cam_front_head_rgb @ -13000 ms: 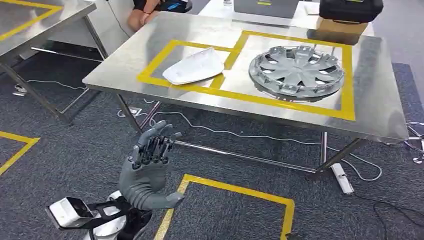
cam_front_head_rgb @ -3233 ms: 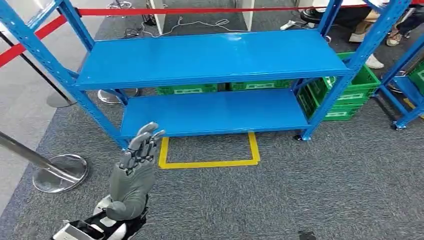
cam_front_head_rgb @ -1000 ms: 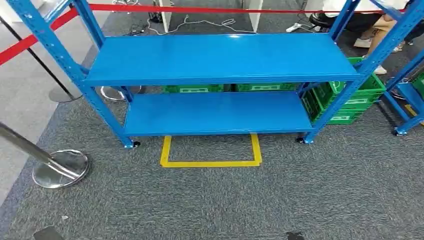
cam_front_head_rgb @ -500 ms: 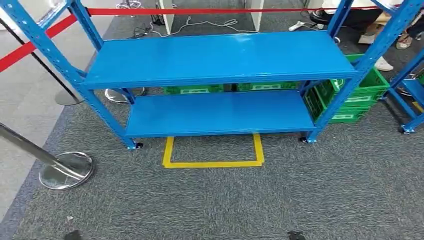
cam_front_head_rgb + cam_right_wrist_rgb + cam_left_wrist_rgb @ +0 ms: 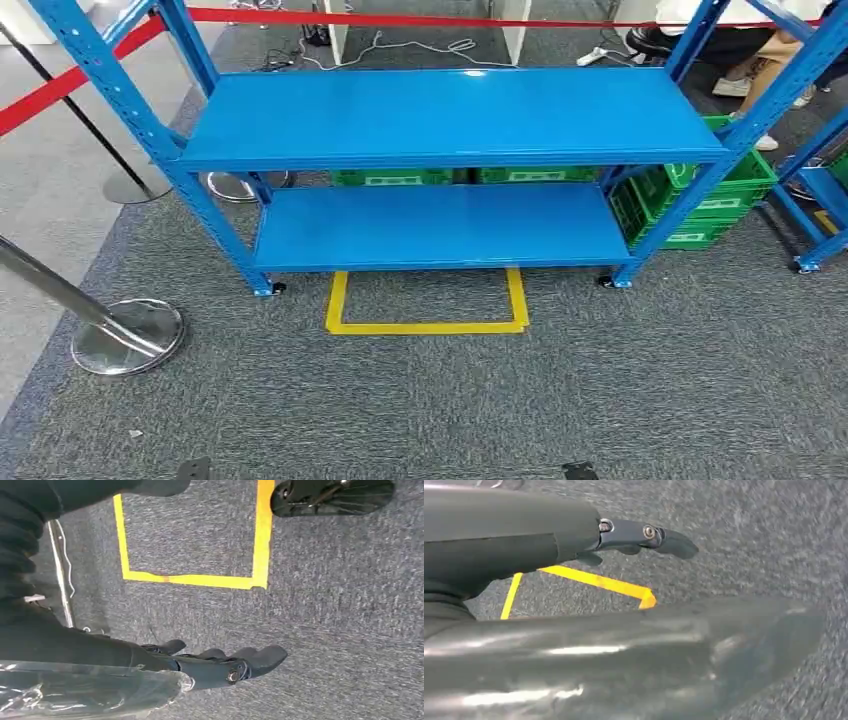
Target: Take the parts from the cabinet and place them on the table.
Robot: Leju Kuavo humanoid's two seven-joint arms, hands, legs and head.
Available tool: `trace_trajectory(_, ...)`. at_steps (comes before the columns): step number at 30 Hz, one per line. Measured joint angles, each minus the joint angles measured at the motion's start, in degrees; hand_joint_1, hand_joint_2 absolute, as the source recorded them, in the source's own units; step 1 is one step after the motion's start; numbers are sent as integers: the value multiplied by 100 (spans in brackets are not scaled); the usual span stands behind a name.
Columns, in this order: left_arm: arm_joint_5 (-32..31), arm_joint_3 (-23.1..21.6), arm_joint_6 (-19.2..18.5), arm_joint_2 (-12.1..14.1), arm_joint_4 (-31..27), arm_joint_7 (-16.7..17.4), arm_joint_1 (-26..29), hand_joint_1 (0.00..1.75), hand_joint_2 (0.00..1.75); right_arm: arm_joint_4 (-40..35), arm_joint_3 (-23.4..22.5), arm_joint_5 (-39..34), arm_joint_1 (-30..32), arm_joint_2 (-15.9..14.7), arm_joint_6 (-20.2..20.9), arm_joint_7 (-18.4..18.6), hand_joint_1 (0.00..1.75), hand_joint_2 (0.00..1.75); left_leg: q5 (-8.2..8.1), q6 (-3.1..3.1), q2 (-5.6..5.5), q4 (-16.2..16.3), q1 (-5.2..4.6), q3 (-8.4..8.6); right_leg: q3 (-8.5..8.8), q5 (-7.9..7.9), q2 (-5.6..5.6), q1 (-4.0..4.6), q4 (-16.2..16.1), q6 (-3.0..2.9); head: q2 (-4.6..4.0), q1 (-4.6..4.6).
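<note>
Left hand [image 5: 574, 540] is hanging over grey carpet, fingers extended, holding nothing. Right hand [image 5: 215, 665] same: fingers straight, nothing in them. I'm seeing the blue cabinet [image 5: 450, 115] filling upper centre of the head view, yellow floor square [image 5: 427, 300] just below it.

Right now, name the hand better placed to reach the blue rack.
Neither clearly: left hand and right hand both hang empty over the carpet; the blue rack stands centred ahead.
</note>
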Motion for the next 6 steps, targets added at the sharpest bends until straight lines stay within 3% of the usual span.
trace_trajectory(2, -35, -55, 13, -4, 13, -2, -2, 0, 0, 0, -2, -22, 0, 0, 9, -67, 0, 175, -1, 25, 2, 1, -2, -1, 38, 31, 2, -6, -52, 102, 0, -2)
trace_trajectory(6, -50, -87, 20, -4, 26, -26, -1, 0, 0, 0, -2, -33, 3, 0, 2, -65, 0, 175, 5, 44, 2, 8, -9, -7, 61, 37, 3, -15, -71, 189, 0, -4)
